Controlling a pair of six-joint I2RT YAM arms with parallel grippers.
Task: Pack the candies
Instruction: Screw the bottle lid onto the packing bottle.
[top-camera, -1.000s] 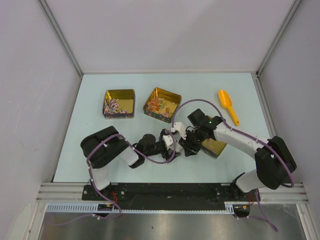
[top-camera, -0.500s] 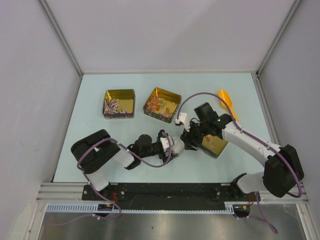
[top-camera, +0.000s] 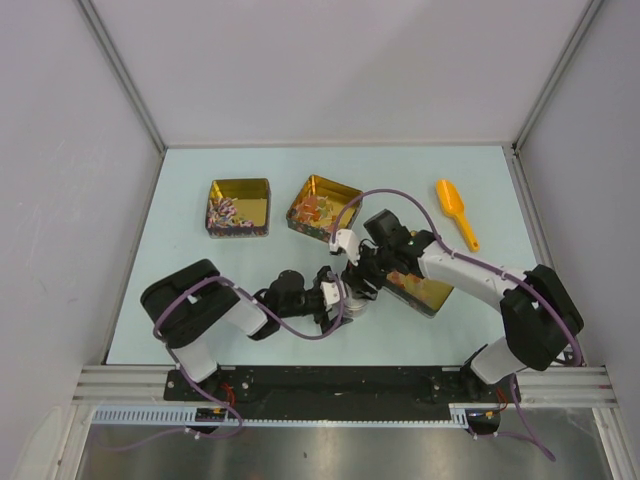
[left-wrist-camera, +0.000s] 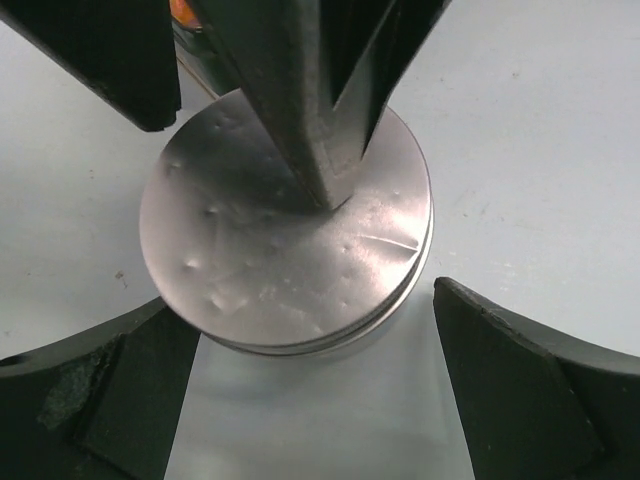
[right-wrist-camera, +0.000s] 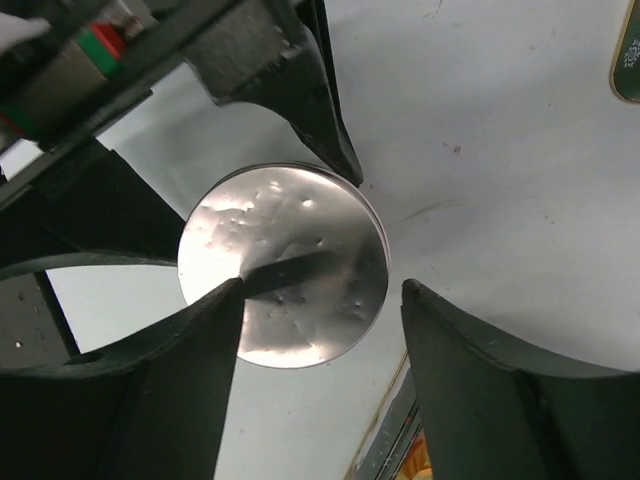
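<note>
The candies show as small multicoloured heaps in three open gold tins, the left tin (top-camera: 238, 208), the middle tin (top-camera: 324, 208) and the right tin. A round silver tin (top-camera: 353, 306) sits on the table between both grippers, also seen in the left wrist view (left-wrist-camera: 290, 240) and the right wrist view (right-wrist-camera: 283, 265). My left gripper (top-camera: 338, 298) (left-wrist-camera: 315, 310) is open, its fingers (left-wrist-camera: 500, 370) apart on the tin's near side. My right gripper (top-camera: 358, 288) (right-wrist-camera: 322, 288) is open above the tin, one finger (right-wrist-camera: 170, 390) overlapping its edge.
A third gold tin (top-camera: 428, 287) lies partly under the right arm, close to the round tin. An orange scoop (top-camera: 457, 213) lies at the back right. Grey walls enclose the table on three sides.
My right gripper has shifted a little, mostly toward the back, by the round silver tin. The left gripper has stayed by the round tin.
</note>
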